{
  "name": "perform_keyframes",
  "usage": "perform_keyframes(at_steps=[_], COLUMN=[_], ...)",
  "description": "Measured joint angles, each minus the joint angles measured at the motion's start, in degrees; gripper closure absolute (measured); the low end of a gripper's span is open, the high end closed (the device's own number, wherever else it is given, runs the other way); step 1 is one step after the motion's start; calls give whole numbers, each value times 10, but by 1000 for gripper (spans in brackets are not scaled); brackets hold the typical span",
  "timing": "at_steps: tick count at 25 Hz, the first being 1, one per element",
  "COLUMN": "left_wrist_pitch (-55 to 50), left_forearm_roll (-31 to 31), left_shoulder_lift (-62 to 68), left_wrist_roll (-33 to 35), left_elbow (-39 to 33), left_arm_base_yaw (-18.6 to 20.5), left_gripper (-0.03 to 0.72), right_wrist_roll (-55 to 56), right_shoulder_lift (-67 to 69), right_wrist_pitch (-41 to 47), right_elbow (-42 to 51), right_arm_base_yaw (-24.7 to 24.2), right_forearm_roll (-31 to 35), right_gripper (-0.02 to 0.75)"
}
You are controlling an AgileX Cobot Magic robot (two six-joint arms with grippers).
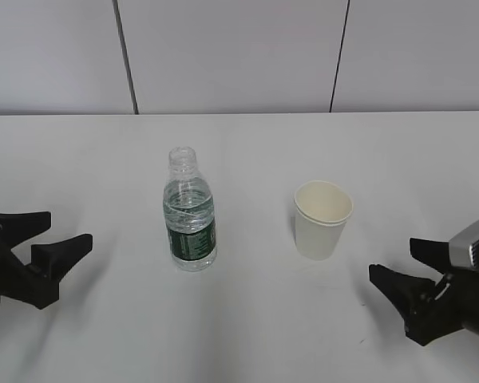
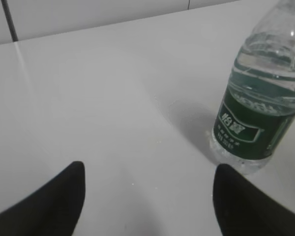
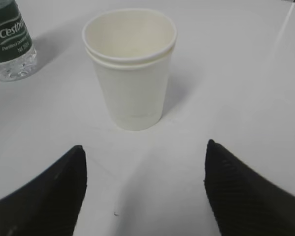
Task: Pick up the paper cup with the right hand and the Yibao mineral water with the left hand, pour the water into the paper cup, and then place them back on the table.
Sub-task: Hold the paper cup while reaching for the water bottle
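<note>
The Yibao mineral water [image 1: 190, 214], a clear ribbed bottle with a green label and no cap, stands upright on the white table [image 1: 247, 335] left of centre. It also shows at the right of the left wrist view [image 2: 258, 103]. The cream paper cup [image 1: 322, 219] stands upright to its right, empty, and is centred in the right wrist view [image 3: 130, 69]. My left gripper [image 1: 62, 231] is open and empty, well left of the bottle. My right gripper [image 1: 395, 263] is open and empty, right of the cup.
A pale panelled wall [image 1: 239, 56] with dark seams rises behind the table's far edge. The bottle's base also shows at the top left of the right wrist view [image 3: 10, 44]. A few tiny specks lie on the tabletop.
</note>
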State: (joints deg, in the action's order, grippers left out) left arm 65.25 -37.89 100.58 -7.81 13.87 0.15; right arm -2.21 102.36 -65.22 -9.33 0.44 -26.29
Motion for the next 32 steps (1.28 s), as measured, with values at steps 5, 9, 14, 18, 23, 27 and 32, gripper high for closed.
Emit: perform_keyframes(at_steps=[5, 9, 14, 18, 23, 27, 32], left_wrist_pitch=[3, 2, 3, 2, 3, 3, 2], left_forearm_roll=[-21, -42, -72, -74, -23, -6, 6], left_shoulder_lift=[9, 39, 68, 78, 92, 113, 141], left_wrist_roll=[0, 1, 1, 1, 0, 0, -1], left_elbow=[20, 35, 64, 85, 106, 124, 149], left_arm_base_yaw=[0, 0, -1, -25, -75, -107, -140], left_gripper=[187, 106, 69, 67, 69, 69, 72], right_wrist_roll=[0, 0, 0, 0, 0, 1, 1], right_shoulder_lift=[57, 93, 108, 108, 113, 136, 165], right_wrist_pitch=[-2, -5, -5, -5, -6, -6, -6], right_elbow=[-32, -51, -60, -79, -101, -120, -145], right_arm_base_yaw=[0, 0, 0, 0, 0, 0, 0], right_forearm_roll=[-20, -33, -34, -39, -51, -61, -65], right_gripper=[152, 109, 78, 78, 78, 77, 77])
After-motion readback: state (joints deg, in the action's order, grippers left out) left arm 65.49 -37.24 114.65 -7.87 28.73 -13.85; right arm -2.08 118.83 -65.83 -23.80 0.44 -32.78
